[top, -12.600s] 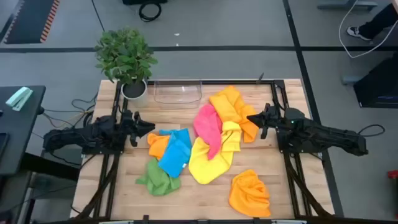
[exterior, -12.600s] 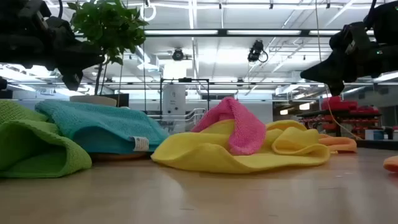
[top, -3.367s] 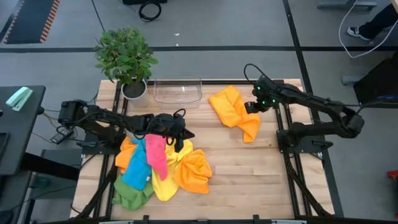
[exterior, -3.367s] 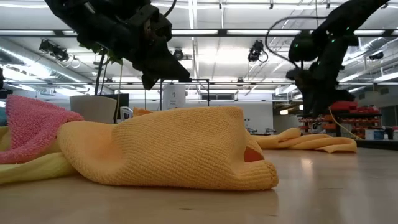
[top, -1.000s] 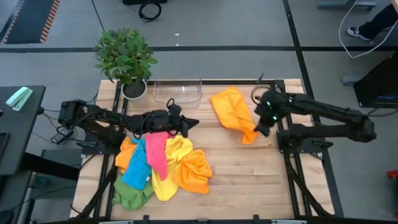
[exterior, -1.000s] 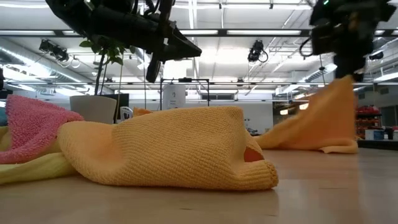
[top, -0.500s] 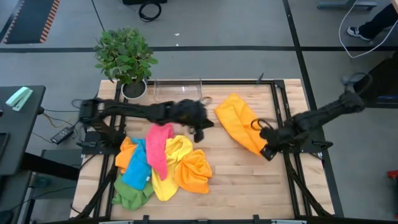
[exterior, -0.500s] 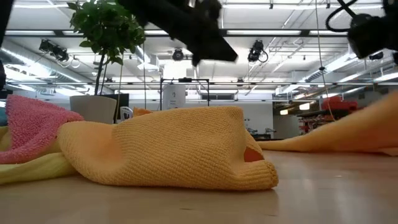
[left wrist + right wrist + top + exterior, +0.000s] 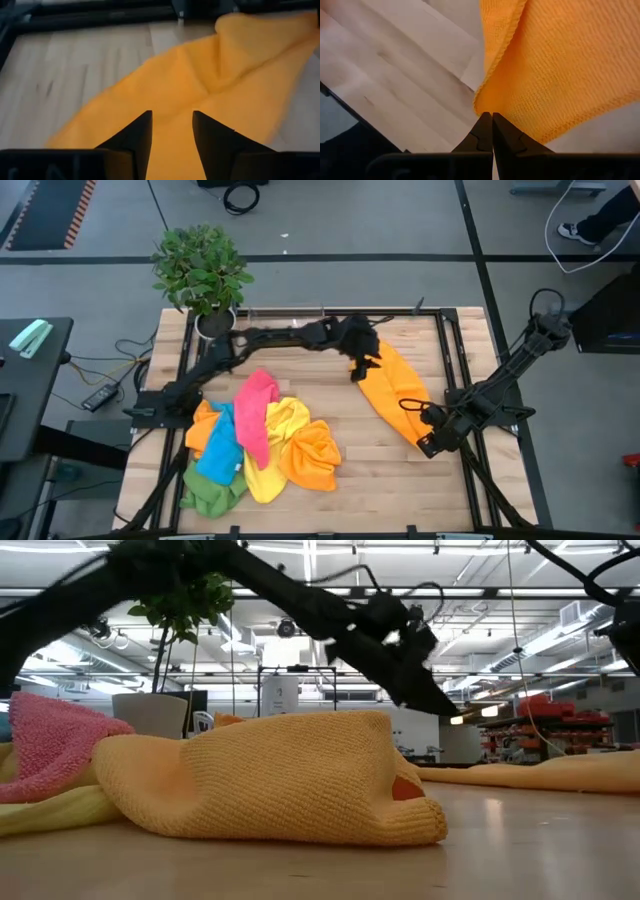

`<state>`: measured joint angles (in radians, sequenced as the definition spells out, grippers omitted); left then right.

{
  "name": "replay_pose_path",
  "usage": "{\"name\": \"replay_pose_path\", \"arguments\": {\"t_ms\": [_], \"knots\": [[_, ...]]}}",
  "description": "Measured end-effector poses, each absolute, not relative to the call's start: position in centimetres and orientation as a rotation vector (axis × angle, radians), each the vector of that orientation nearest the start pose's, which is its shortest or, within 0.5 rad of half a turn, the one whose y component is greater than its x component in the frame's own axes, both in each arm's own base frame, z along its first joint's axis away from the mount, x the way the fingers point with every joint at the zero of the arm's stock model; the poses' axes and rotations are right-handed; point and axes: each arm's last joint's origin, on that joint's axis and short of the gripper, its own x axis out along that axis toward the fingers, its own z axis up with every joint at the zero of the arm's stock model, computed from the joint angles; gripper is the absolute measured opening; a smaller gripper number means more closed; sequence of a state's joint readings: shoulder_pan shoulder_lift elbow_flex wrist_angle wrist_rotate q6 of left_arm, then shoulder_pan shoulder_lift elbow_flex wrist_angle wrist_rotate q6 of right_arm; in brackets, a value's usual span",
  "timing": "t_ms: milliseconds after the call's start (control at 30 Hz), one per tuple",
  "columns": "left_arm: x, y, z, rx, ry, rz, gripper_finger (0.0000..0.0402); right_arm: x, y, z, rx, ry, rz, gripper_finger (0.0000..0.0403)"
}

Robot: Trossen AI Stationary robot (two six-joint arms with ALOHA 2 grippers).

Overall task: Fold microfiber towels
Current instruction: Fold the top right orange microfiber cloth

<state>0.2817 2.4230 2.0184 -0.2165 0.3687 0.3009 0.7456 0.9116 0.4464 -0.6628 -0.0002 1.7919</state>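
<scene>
The orange towel [image 9: 392, 394] is lying stretched in a long diagonal band across the right half of the wooden table [image 9: 380, 480], running from near the back rail down toward the right edge; the right gripper [image 9: 427, 442] is pinching its lower corner, fingers pressed together on the hem, and in the right wrist view the cloth [image 9: 560, 65] is fanning out from that pinch in a loose fold; the left gripper [image 9: 362, 363] is hanging over the upper end of the same towel with its jaws standing apart, and in the left wrist view the fingers [image 9: 135, 137] are showing a clear gap with orange cloth [image 9: 200, 95] beneath them, nothing held.

The rest of the microfiber towels [image 9: 255, 445] are sitting heaped on the left side, pink, yellow, blue, green and orange tangled together; another orange towel [image 9: 270, 775] is bulking up in front of the low camera. A clear plastic tray [image 9: 285, 315] and a potted plant [image 9: 200, 270] are standing at the back edge.

This cloth is looking light, limp and a little grippy; it is draping and creasing wherever it is unsupported, so I would judge it will sag between two holds unless pulled taut; it is not fragile. Corners and hemmed edges seem the best places to take it, pinched flat; the free upper corner under the left gripper looks the natural second hold.
</scene>
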Motion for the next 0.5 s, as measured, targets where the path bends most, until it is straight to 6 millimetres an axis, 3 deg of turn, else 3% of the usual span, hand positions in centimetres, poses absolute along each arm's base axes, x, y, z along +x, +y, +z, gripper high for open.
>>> {"name": "replay_pose_path", "arguments": {"t_ms": [200, 367, 500], "knots": [[55.1, 16.3, 15.7, 0.127, 0.625, -0.191, 0.0150, 10.8, 9.9, 17.0, 1.135, 1.247, -0.431, 0.0003], [54.7, 18.4, 13.7, 0.118, 0.658, -0.153, 0.0145, 10.9, 10.0, 17.0, 1.135, 1.241, -0.404, 0.0003], [54.9, 17.8, 12.9, 0.192, 0.666, -0.194, 0.0148, 10.9, 10.1, 17.1, 1.131, 1.240, -0.385, 0.0003]]}}
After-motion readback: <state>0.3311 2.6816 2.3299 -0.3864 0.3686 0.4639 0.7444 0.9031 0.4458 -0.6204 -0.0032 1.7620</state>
